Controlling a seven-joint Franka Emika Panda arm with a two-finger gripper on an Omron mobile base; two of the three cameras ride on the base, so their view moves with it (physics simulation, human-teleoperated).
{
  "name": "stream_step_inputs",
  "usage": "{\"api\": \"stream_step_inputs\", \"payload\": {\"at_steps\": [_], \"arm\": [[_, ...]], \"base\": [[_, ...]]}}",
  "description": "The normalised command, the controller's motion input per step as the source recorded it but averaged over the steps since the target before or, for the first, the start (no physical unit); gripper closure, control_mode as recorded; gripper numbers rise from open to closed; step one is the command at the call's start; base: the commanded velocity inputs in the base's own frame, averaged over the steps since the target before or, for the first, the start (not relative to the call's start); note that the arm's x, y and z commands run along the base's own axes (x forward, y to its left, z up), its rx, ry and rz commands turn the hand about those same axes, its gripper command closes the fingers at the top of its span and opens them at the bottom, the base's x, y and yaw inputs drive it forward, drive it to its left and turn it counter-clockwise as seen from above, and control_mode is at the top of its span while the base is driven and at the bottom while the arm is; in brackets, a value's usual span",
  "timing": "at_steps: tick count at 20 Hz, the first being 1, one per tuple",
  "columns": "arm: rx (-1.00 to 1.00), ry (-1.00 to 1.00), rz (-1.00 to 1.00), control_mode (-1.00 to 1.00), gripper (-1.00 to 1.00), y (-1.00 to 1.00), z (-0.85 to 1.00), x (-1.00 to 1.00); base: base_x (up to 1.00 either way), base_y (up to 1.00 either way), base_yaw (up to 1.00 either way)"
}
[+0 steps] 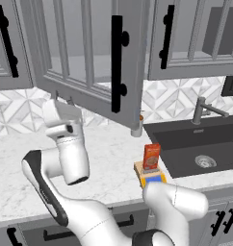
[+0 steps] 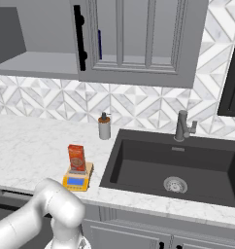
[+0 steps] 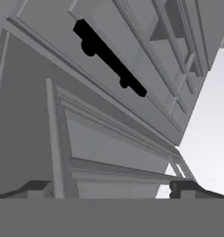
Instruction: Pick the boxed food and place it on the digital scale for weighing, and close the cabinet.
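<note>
White marbled table (image 1: 109,158) is running across the middle of the left base view, with a dark sink (image 1: 200,144) sitting at right. Boxed food (image 1: 151,157) is standing upright on the digital scale (image 1: 149,175), at lower centre, just left of the sink. Cabinet (image 1: 89,53) door is hanging open across the upper centre, black handle facing the camera. Tool (image 3: 111,187) is pointing up at the door's underside in the hand view, fingers (image 3: 37,187) standing wide apart, holding nothing. Soap dispenser (image 2: 105,126) is standing just left of the sink's back corner.
</note>
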Motion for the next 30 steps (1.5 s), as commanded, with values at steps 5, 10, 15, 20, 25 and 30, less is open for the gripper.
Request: {"api": "stream_step_inputs", "payload": {"at_steps": [5,10,15,20,25,30], "arm": [[0.16,0.00,0.00,-1.00,-1.00,-1.00,0.54,0.00],[0.14,0.00,0.00,-1.00,-1.00,-0.95,0.62,0.00],[0.14,0.12,-0.02,-1.00,-1.00,-0.96,0.50,0.47],[0.11,0.25,-0.03,-1.00,-1.00,-1.00,0.38,0.66],[0.05,0.34,-0.04,-1.00,-1.00,-1.00,0.43,0.67],[0.03,0.22,-0.01,-1.00,-1.00,-0.89,0.15,0.95]], "base": [[0.00,0.00,0.00],[0.00,0.00,0.00],[0.00,0.00,0.00],[0.00,0.00,0.00],[0.00,0.00,0.00],[0.00,0.00,0.00]]}}
